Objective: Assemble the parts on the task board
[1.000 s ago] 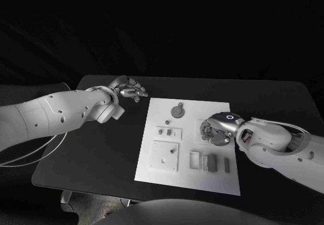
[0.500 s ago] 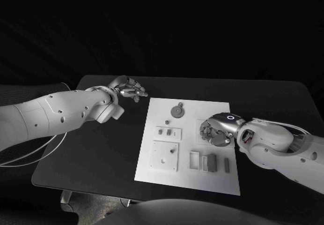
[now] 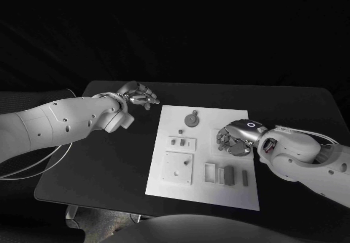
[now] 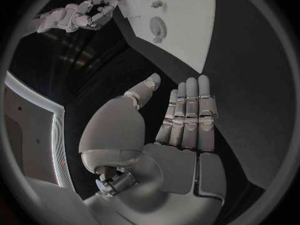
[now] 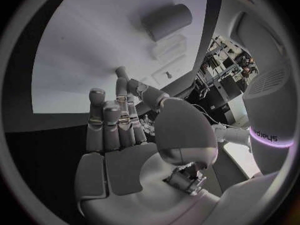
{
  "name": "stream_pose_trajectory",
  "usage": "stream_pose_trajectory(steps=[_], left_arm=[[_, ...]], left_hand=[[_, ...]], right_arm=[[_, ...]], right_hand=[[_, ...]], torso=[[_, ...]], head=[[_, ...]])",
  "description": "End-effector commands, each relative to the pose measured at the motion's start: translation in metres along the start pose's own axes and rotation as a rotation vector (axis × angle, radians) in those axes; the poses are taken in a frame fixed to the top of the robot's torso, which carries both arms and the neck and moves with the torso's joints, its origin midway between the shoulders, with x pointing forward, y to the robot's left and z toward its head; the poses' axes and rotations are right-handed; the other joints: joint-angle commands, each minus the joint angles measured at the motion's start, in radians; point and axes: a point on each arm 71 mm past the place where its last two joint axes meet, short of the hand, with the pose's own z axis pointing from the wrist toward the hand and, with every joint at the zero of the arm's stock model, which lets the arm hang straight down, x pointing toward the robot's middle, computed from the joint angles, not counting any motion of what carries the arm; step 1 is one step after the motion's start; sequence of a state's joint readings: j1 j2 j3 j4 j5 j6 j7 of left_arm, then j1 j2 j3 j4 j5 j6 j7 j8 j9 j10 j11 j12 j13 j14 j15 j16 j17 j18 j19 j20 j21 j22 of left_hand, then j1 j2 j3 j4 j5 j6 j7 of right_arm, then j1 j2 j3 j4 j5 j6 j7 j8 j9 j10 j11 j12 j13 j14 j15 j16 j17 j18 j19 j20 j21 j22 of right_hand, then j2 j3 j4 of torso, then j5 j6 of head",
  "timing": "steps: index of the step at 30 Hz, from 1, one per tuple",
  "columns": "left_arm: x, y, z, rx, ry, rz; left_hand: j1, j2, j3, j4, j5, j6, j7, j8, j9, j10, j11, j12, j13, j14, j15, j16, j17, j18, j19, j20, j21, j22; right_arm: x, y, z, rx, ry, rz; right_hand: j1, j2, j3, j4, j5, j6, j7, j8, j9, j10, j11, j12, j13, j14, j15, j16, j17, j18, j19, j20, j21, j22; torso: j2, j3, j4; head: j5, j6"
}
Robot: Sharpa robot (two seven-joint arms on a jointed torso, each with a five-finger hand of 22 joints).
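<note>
Your right silver hand (image 3: 234, 140) hovers over the right edge of the white rectangular task board (image 3: 204, 190), mid-frame, fingers curled, holding a small grey cylindrical part. The small grey bar-shaped parts (image 3: 228, 175) lie just below it, long axes running up-frame. Your left silver hand (image 3: 138, 94), open and empty, sits well apart at upper left.

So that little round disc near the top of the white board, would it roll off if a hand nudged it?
Probably not: the round disc lies flat on the task board, so it would likely slide. It looks small and stiff, probably light.
</note>
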State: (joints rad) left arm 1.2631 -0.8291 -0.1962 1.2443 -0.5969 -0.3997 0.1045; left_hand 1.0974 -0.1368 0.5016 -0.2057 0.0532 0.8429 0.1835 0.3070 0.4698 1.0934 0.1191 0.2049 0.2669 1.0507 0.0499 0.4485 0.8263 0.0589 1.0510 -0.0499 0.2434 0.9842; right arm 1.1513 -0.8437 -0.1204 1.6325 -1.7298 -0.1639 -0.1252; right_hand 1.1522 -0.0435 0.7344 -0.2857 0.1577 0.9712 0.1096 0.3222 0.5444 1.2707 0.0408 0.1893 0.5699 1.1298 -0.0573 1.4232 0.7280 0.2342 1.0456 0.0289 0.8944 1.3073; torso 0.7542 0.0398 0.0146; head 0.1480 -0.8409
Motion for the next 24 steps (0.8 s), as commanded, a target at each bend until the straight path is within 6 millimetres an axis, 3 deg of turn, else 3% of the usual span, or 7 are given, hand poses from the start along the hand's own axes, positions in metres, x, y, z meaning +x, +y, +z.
stream_pose_trajectory(steps=[1, 15, 24], left_arm=[[0.001, -0.002, 0.000, 0.009, 0.002, -0.001], [0.002, -0.002, 0.001, 0.010, 0.003, -0.001], [0.003, -0.003, 0.002, 0.012, 0.003, -0.001]], left_hand=[[0.005, 0.003, -0.003, 0.006, 0.001, -0.008, 0.000, 0.006, -0.001, 0.003, 0.006, -0.006, -0.001, 0.007, 0.000, -0.005, 0.001, 0.015, 0.006, 0.001, -0.005, 0.001], [0.005, 0.003, -0.003, 0.006, 0.001, -0.008, 0.000, 0.006, -0.002, 0.003, 0.006, -0.007, -0.001, 0.008, 0.000, -0.006, 0.003, 0.015, 0.006, 0.001, -0.005, 0.002], [0.006, 0.003, -0.003, 0.006, 0.002, -0.008, 0.000, 0.006, -0.002, 0.003, 0.006, -0.008, -0.001, 0.008, 0.000, -0.006, 0.004, 0.015, 0.006, 0.001, -0.006, 0.002]], right_arm=[[-0.002, 0.003, -0.001, -0.015, -0.008, -0.002], [-0.028, 0.012, -0.004, -0.039, -0.039, 0.035], [-0.035, 0.041, 0.006, -0.116, -0.050, 0.039]], right_hand=[[-0.007, 0.004, 0.007, 0.001, -0.007, 0.025, 0.015, 0.008, 0.012, 0.007, -0.001, -0.004, -0.001, -0.001, -0.008, -0.004, -0.001, 0.028, 0.004, -0.006, 0.003, 0.012], [-0.008, 0.004, 0.008, 0.002, -0.007, 0.026, 0.014, 0.007, 0.012, 0.008, -0.002, -0.005, 0.000, 0.000, -0.009, -0.005, -0.002, 0.028, 0.004, -0.006, 0.003, 0.012], [-0.009, 0.005, 0.009, 0.002, -0.007, 0.026, 0.014, 0.007, 0.012, 0.009, -0.002, -0.006, 0.000, 0.000, -0.009, -0.005, -0.002, 0.028, 0.004, -0.006, 0.003, 0.012]], torso=[[0.000, 0.0002, 0.0003], [0.000, -0.0011, 0.0003], [-0.001, -0.0013, 0.0000]], head=[[-0.001, 0.000], [0.001, -0.001], [0.007, 0.000]])
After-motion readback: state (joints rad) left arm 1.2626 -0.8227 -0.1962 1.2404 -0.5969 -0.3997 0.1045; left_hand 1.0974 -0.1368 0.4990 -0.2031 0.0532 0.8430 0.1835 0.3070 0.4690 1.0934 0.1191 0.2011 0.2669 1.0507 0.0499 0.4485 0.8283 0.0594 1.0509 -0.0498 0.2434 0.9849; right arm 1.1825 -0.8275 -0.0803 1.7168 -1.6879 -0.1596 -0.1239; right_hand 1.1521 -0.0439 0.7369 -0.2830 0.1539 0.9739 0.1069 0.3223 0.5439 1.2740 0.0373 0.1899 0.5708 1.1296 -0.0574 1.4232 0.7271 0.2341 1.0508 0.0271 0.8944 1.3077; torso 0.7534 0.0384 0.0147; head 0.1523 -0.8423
